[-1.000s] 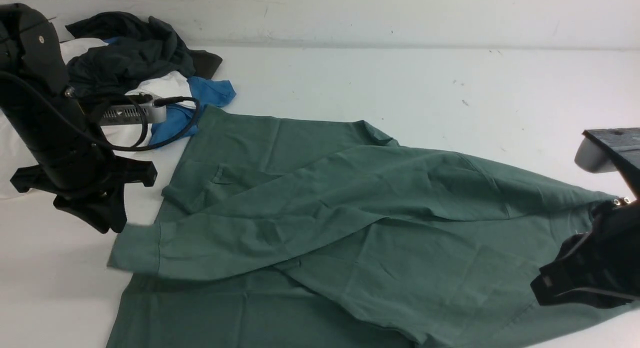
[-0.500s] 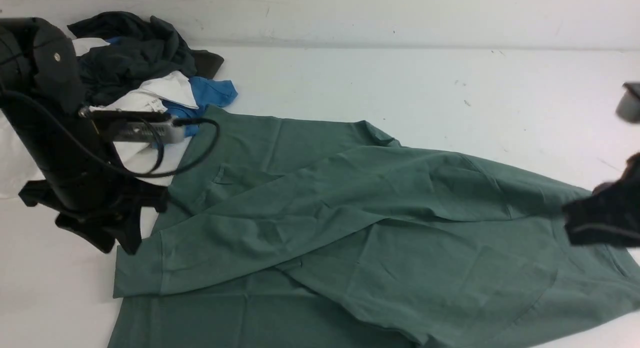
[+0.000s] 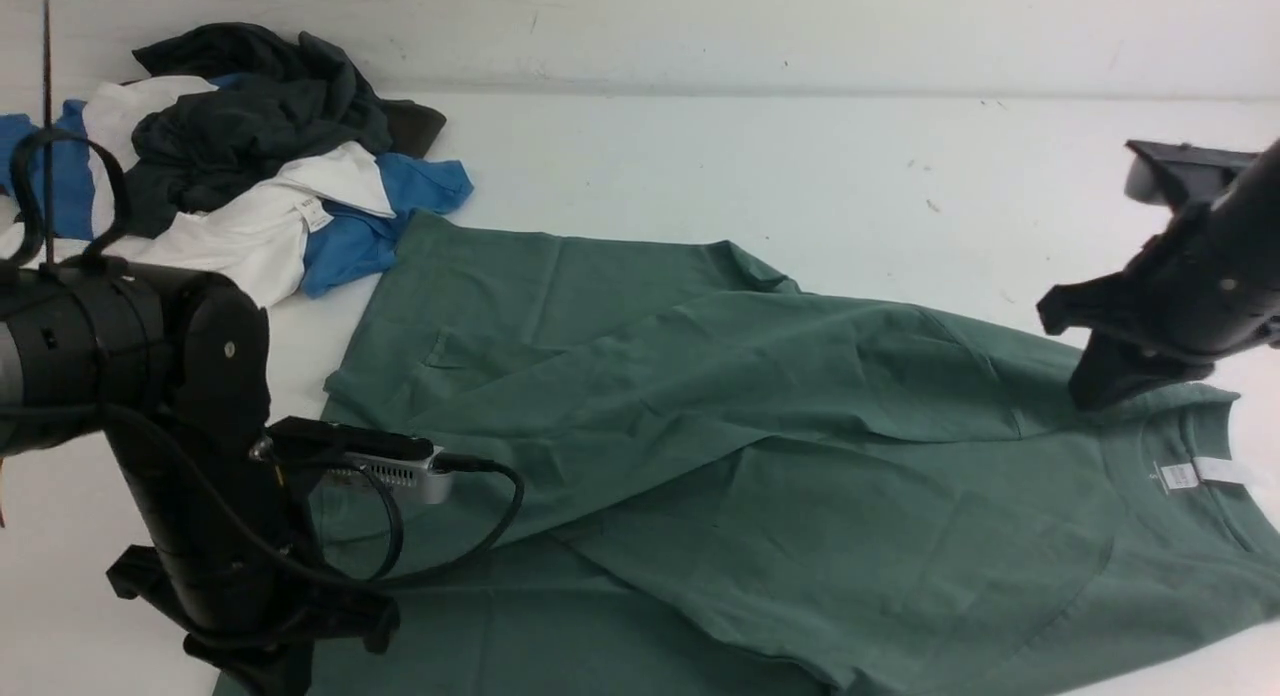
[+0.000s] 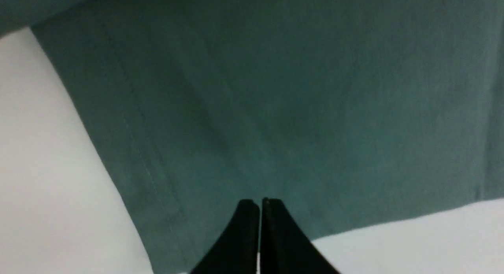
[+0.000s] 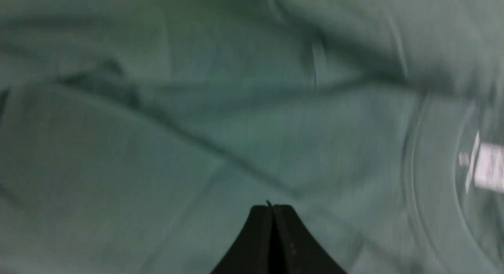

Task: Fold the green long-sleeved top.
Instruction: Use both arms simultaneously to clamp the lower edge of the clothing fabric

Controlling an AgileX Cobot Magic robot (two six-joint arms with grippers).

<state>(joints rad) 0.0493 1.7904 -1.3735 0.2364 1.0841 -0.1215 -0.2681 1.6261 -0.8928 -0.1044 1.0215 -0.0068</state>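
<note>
Sage-green cotton long-sleeved top [image 3: 760, 456] lies spread on the white table [image 3: 700, 156]. The sleeves seem folded across its body; the body folds are not yet done. Left gripper [image 4: 260, 204] and right gripper [image 5: 271, 207] hover above it, both closed and empty.

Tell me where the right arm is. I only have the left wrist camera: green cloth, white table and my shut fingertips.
Observer: The right gripper is low over the green long-sleeved top, near its collar. Its jaws are together with no cloth between them.
Operator: Is the neck label showing?
Observer: Yes, the white neck label shows inside the collar, at the robot's right end of the top.
Operator: Anything besides the top out there?
Observer: A pile of clothes in white, blue and dark fabric lies at the far left, close beside the top's far left corner.
</note>
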